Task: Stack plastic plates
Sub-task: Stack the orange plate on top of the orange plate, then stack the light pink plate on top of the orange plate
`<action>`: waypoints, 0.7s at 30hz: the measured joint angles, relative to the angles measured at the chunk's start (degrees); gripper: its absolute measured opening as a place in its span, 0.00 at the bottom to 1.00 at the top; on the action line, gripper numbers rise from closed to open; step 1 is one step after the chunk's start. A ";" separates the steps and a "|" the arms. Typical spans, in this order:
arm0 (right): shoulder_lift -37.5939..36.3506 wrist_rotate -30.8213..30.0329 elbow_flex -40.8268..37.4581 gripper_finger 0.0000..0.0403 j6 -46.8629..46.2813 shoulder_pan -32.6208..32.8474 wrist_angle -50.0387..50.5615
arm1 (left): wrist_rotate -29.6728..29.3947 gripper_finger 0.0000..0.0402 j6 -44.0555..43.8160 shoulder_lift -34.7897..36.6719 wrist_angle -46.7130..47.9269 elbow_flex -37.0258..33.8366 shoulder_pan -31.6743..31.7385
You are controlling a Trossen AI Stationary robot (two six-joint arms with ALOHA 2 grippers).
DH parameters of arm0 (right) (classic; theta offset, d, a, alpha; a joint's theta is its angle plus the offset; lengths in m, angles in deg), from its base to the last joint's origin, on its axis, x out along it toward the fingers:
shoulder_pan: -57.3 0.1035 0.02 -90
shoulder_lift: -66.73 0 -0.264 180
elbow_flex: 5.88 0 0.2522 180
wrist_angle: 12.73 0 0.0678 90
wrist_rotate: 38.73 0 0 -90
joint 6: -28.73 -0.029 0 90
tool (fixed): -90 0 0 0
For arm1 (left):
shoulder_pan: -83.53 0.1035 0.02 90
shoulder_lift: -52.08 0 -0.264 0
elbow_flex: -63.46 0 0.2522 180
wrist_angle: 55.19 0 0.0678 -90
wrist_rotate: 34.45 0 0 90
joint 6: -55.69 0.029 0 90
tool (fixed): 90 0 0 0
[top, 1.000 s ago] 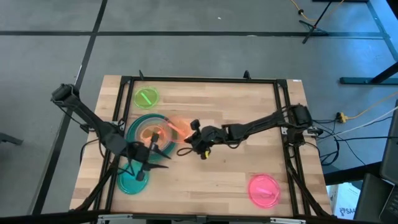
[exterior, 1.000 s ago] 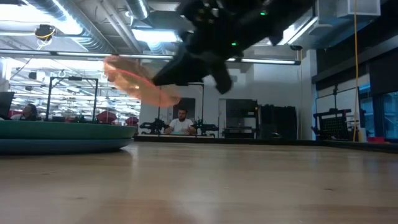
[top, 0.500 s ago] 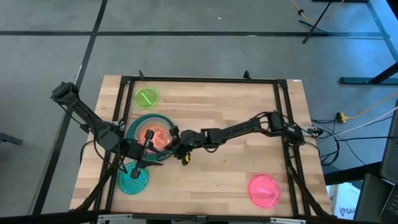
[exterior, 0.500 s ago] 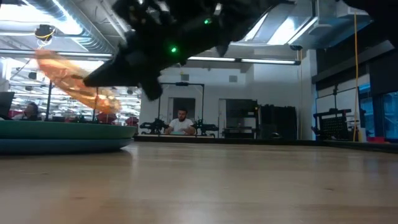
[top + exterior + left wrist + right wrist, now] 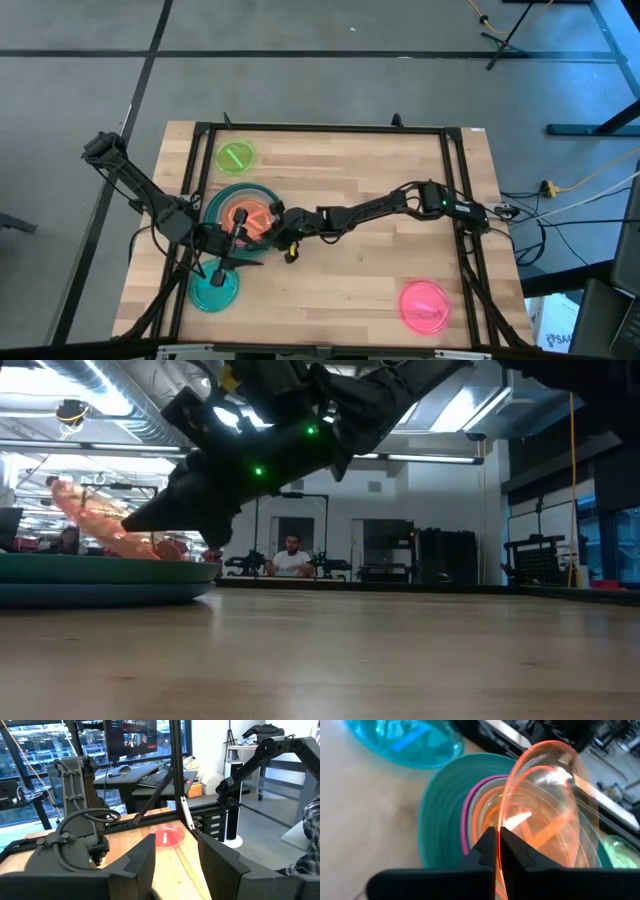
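The left gripper (image 5: 232,258) waits open beside the cyan plate (image 5: 214,290). The orange plate (image 5: 245,217), pinched at its rim by the right gripper (image 5: 272,222), has dropped lower and now tilts over the dark green stack (image 5: 216,199), no longer airborne.

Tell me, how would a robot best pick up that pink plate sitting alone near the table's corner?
Probably by its rim. The pink plate lies flat on the bare table, so a gripper would come from above and pinch the thin raised edge, as the right gripper now pinches the orange plate.
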 joint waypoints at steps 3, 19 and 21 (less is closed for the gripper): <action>0.00 0.32 0.00 0.10 -3.29 -0.49 -0.98 | -0.01 0.35 -0.07 0.00 0.02 0.00 0.00; -9.34 -6.25 0.02 0.37 -5.36 3.27 18.51 | 1.24 0.35 -1.53 0.00 1.00 0.04 -0.42; -12.31 -6.08 0.02 0.36 -9.56 4.78 26.44 | 1.67 0.35 -1.82 0.00 1.65 0.04 -0.73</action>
